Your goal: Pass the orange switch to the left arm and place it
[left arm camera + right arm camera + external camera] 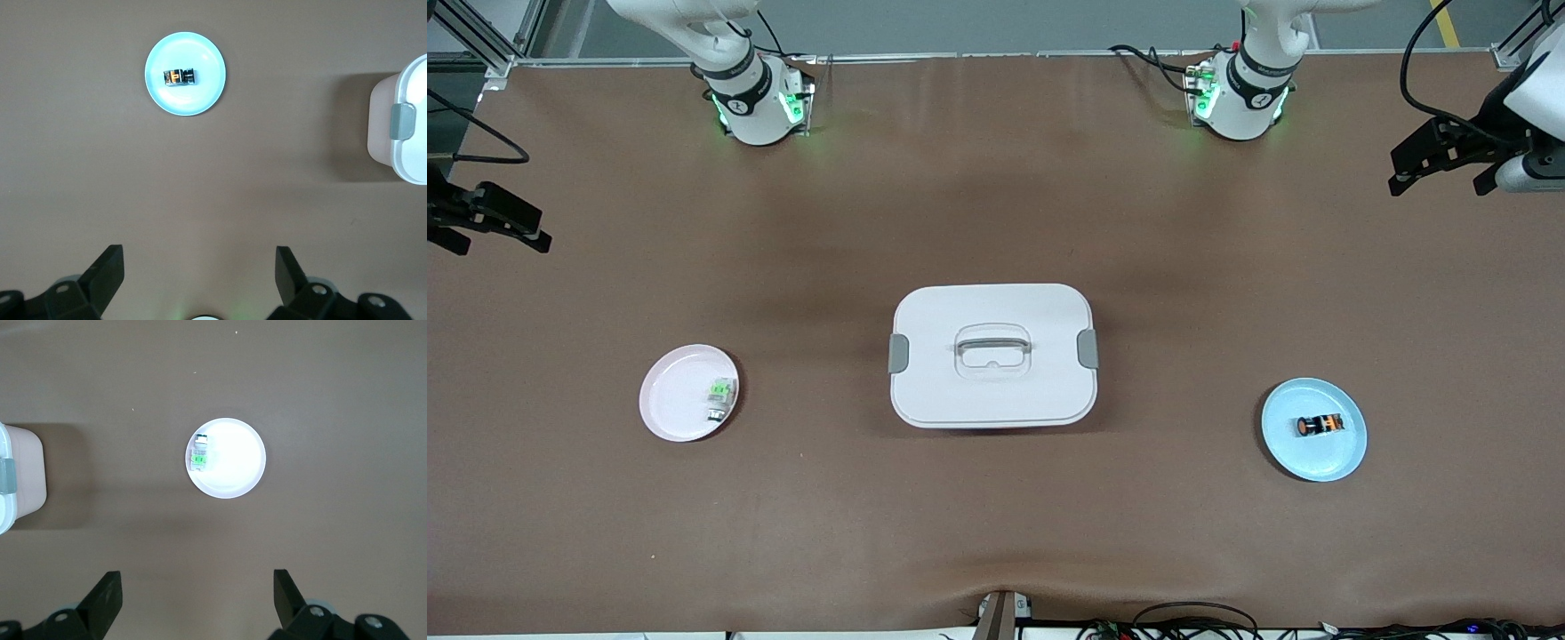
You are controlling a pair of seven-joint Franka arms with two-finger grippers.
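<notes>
My left gripper point(199, 267) and right gripper point(197, 590) both hang released, so I should lower the left one straight over the orange switch point(1320, 425) lying on the blue plate point(1343, 455), well apart from the box point(992, 355).

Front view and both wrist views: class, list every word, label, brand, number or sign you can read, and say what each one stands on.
None can be read as text.
Orange switch on the blue plate: orange markings, too small to read.
Green switch on the pink plate: green markings, too blurred to read.
Arm bases: small round emblem, no legible words.
Box: no lettering seen.
</notes>
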